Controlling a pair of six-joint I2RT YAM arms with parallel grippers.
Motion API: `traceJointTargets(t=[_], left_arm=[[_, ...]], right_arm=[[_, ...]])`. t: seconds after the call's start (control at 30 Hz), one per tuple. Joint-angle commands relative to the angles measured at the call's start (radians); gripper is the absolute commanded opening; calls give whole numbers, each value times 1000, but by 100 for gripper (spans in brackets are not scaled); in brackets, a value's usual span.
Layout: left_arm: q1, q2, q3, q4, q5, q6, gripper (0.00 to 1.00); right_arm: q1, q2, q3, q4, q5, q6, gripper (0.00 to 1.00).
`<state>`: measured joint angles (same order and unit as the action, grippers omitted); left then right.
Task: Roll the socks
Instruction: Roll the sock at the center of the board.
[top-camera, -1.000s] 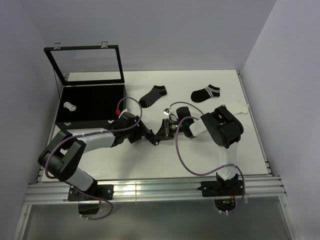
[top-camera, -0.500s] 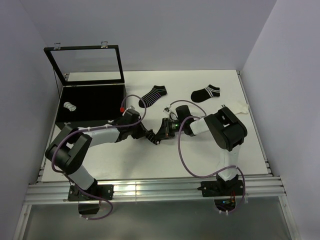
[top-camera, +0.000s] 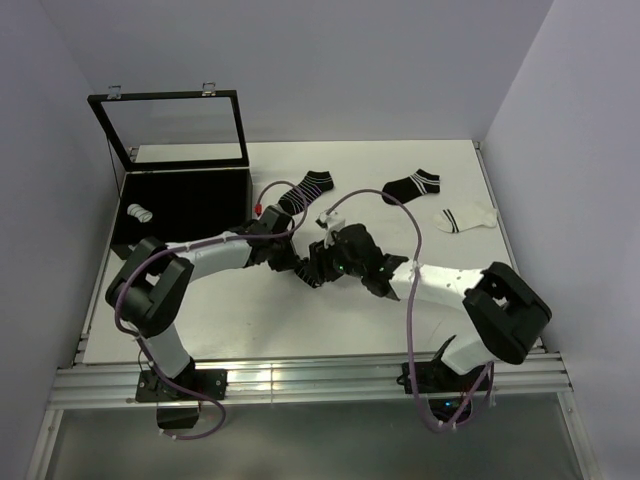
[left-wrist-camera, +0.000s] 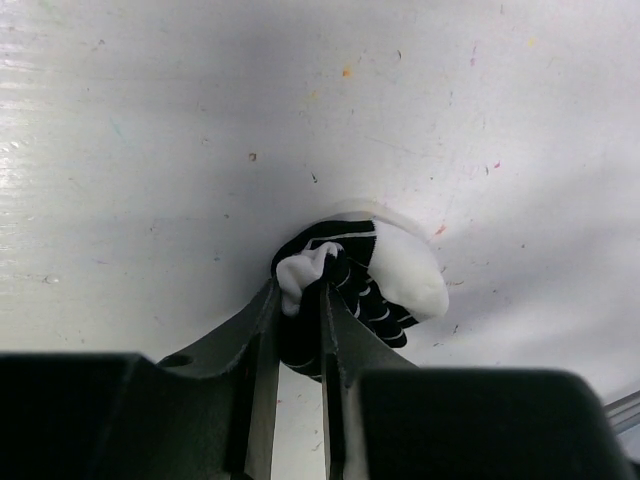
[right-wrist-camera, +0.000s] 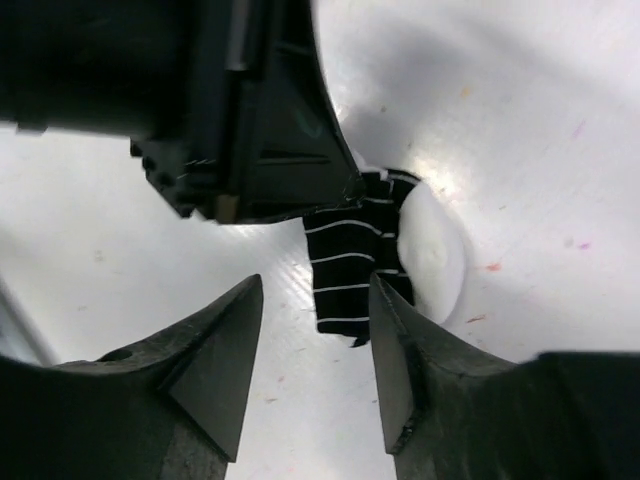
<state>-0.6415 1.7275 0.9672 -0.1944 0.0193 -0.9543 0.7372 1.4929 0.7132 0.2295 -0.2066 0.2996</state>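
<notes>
Partly rolled sock (left-wrist-camera: 385, 280) sits mid-table (top-camera: 250, 310), nearest the arm bases, and both grippers meet on it. Left gripper (left-wrist-camera: 300, 276) is clenched on the partly rolled sock, pinching a fold of white and striped fabric at the roll's edge. The rest of the bundle bulges past the fingertips and rests on the table. Right gripper (right-wrist-camera: 314, 288) is released, jaws apart. The striped loose end lies in the gap just past its tips, apparently touching neither finger. Step looks like still rolling the sock. To do it well, the left pinch should stay firm on the fold so the roll doesn't unwind. The right should back straight out so it doesn't snag the striped end, and the left should lift only once the right has gripped again. Further back lie three flat socks: a black striped sock (top-camera: 306, 190), a black sock (top-camera: 411, 185) and a white sock (top-camera: 466, 217). Far left, the open black box (top-camera: 190, 200) holds one white roll (top-camera: 140, 213).
</notes>
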Motion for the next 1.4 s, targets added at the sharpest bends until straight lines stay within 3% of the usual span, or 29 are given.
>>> traceJointTargets(t=[0.0,0.37,0.6,0.73,0.8,0.9,0.97,1.03,1.07,1.23,1.37], left_arm=[[-6,32,41,-135,-15,72,4],[-7,57,84,-180,-15,89,4],[-7,60,82,-169,4,95,4],[-7,55,73,-160,19,98,3],[-7,44,64,-149,27,97,4],[-7,21,44,-120,28,97,8],[-6,-6,30,-105,18,86,16],[-4,-26,8,-83,-1,74,23],[-3,-48,1,-77,-7,68,33],[2,-129,-68,-21,-73,29,62],[9,-232,-151,24,-137,-24,76]], right_arm=[[82,-60,-57,60,332,-164,55],[341,53,-15,113,630,-362,61],[415,199,51,106,731,-419,61],[427,266,81,93,766,-433,55],[427,294,88,82,774,-430,45],[426,296,81,65,754,-404,16],[421,285,83,30,722,-372,0],[391,256,80,7,618,-325,0],[377,241,68,-5,572,-309,0],[245,133,45,-61,229,-180,0],[131,102,52,-88,21,-120,0]])
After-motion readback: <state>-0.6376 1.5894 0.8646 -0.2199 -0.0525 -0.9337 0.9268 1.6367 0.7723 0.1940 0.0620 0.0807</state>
